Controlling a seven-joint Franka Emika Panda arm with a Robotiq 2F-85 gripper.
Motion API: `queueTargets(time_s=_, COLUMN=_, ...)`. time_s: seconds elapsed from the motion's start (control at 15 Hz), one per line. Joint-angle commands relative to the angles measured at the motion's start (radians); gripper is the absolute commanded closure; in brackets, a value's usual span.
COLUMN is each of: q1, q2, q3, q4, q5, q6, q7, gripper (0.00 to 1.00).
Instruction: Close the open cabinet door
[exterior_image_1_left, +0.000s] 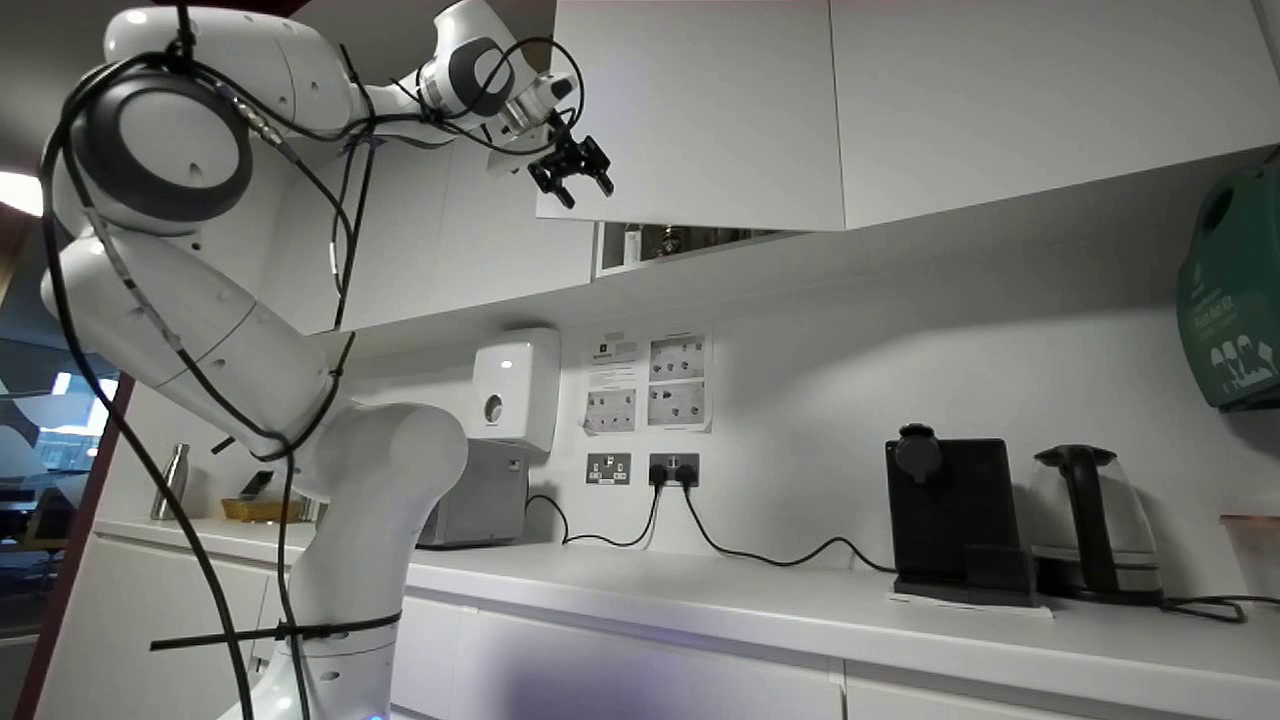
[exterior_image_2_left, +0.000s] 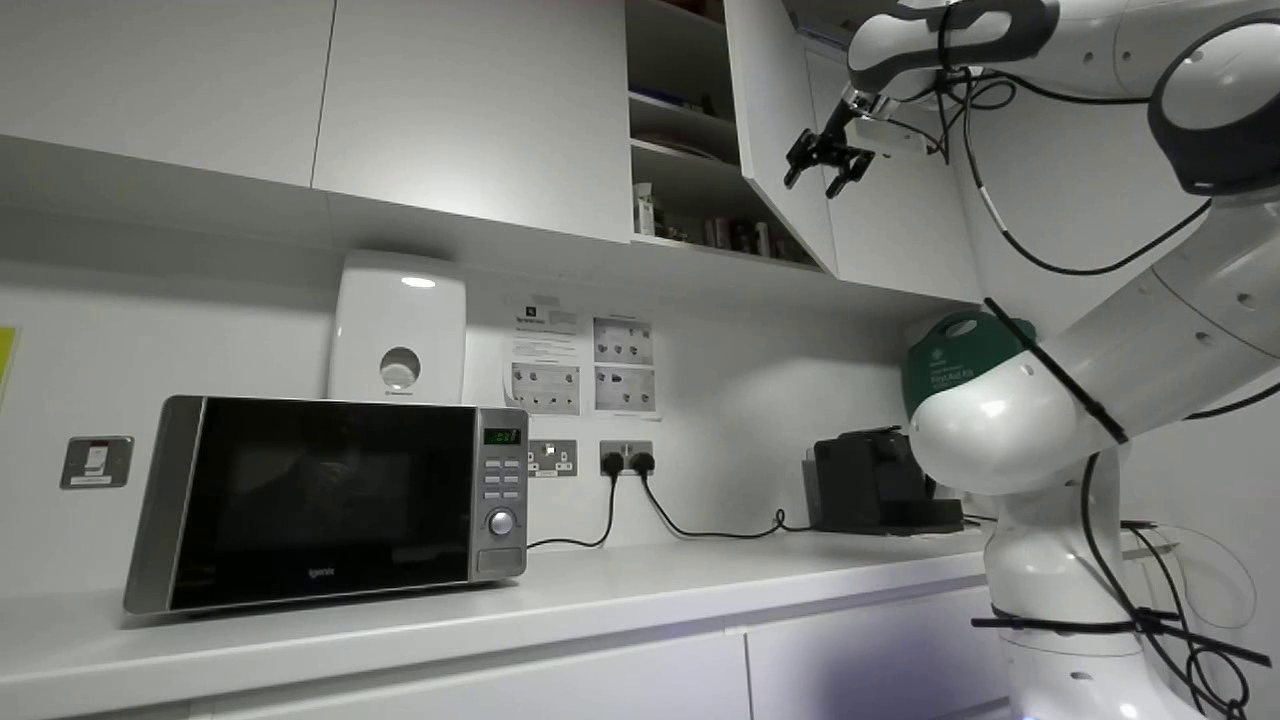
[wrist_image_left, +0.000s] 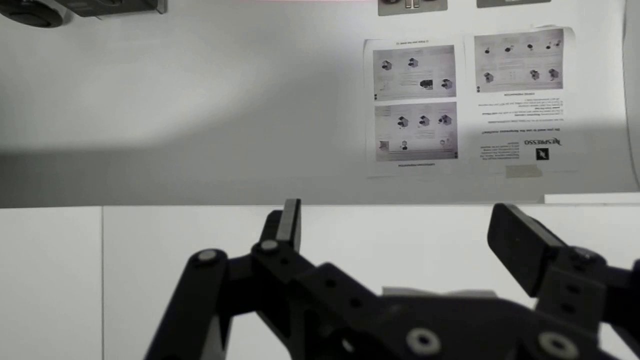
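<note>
Cabinet door (exterior_image_1_left: 700, 120) partly open on the wall cabinet (exterior_image_2_left: 680, 60), hinge side at right, free edge at left swung out to the near side; opening behind it shows small containers (exterior_image_2_left: 643, 208) on the bottom shelf (exterior_image_2_left: 720, 251). Gripper (exterior_image_1_left: 588, 192) is up in front of the door's outer face, toward the free edge, fingers (wrist_image_left: 520, 245) spread wide, nothing between them. Contact with the panel: can't tell for sure, looks apart. Probably lining up for the push. Risks: push drifting right toward the hinge gives weak leverage, door may stall. Drifting left, a fingertip could slip past the free edge, hook behind the panel and drag it wider, or knock the containers. Flat glossy face, no handle seen, so tips may skid if they come in at an angle; 2 spread tips could also press unevenly. Cable loop (exterior_image_1_left: 580, 78) above the gripper might snag on the free edge. Too hard a shove could bounce the door back out.
</note>
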Motion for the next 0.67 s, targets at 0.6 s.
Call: queueTargets(time_s=0.6, q1=0.044, q2=0.259, q3=0.13, q4=0.18, q5=0.081, q6=0.037, q7=0.008, gripper=0.0)
